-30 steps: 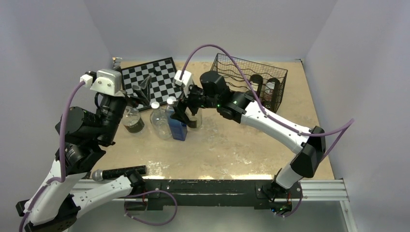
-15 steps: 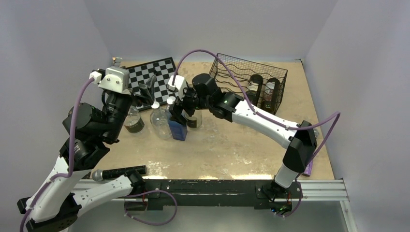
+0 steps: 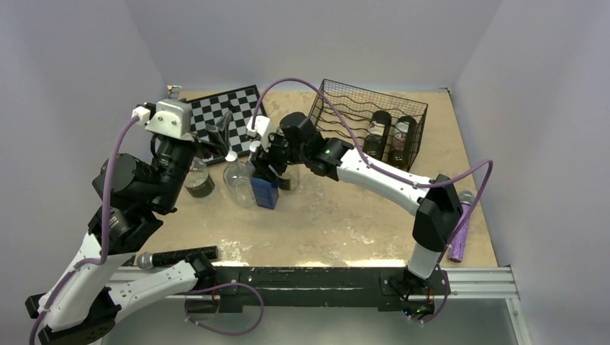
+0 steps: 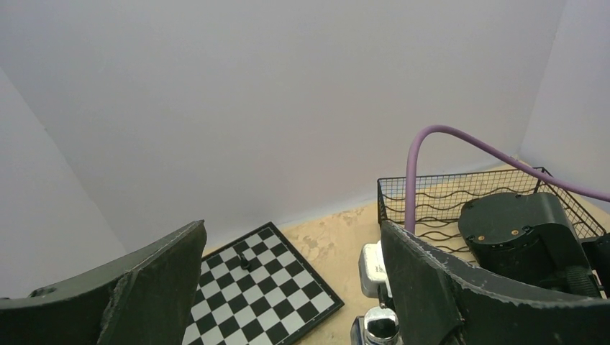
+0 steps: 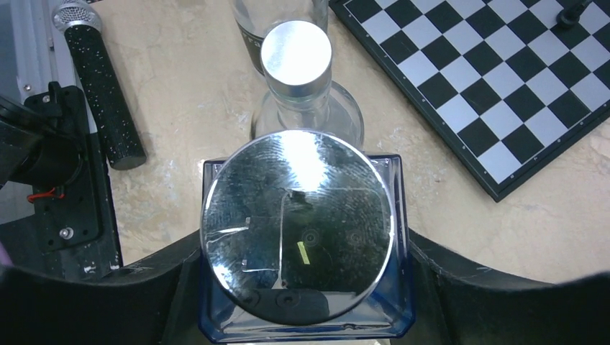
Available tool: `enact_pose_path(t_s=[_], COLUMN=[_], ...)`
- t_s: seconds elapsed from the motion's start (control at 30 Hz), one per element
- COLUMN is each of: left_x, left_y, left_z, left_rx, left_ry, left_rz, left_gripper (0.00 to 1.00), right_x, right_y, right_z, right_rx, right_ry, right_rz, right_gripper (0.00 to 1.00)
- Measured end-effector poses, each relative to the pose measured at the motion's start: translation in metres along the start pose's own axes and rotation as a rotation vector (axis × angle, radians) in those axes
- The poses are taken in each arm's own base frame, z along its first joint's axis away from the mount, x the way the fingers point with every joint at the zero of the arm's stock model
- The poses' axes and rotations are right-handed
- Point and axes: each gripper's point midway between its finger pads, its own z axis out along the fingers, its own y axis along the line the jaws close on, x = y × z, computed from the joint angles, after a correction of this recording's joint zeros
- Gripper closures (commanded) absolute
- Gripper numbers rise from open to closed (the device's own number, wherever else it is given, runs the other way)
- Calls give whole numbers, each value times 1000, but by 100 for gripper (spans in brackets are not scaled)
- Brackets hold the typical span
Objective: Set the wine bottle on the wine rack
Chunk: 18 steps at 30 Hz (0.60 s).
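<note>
Tabletop [image 3: 345, 215] bears wine bottle [image 3: 265, 192] upright, cap [image 5: 298, 223] up; right gripper [image 5: 302, 251] straddles it, grip unclear; left gripper [image 4: 289, 241] spread.

**Rack at 1 o'clock, board at 11, bottles toward 9**

Directions are read from the top view, with 12 o'clock away from the arm bases. On the tabletop [image 3: 338, 215] the wine rack [image 3: 360, 108] stands at 1 o'clock, by the far edge. Two bottles lie in its right half, one [image 3: 378, 133] just beside the other [image 3: 407, 136]. The chessboard [image 3: 234, 108] lies at 11 o'clock, and a small piece [image 4: 246, 263] stands on it.

In front of the board, toward 9 o'clock, is a row of bottles. The wine bottle [image 3: 265, 192] is at its right end. A second bottle [image 3: 236, 183] is just beside it at 9 o'clock, and a third [image 3: 198, 181] is farther left. A fourth [image 3: 289, 180] is at the wine bottle's 2 o'clock.

The right hand [image 3: 262, 164] sits over the wine bottle, with a finger on either side of its cap. A microphone [image 3: 180, 256] lies at 7 o'clock along the near edge. A tube-like object [image 3: 458, 233] lies at 4 o'clock.
</note>
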Motion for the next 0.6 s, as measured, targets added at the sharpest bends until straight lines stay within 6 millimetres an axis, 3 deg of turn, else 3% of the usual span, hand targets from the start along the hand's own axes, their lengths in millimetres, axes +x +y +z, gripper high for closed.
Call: enact_pose_path(t_s=[0.1,0.23,0.47,0.6], left_x=[0,0,-1,0], left_y=[0,0,0,0], left_z=[0,0,0,0], left_rx=[0,0,2,2], left_ry=[0,-1,-3,-2], left_rz=[0,0,13,9], left_gripper=[6,6,6,6], right_x=[0,0,3,0], right_y=[0,4,24,38], right_z=[0,-1,-13,-32], right_rx=[0,-2,-37,-65], right_ry=[-1,2,31,37], right_rz=[9,5,21,61], right_gripper=[65,100,100,100])
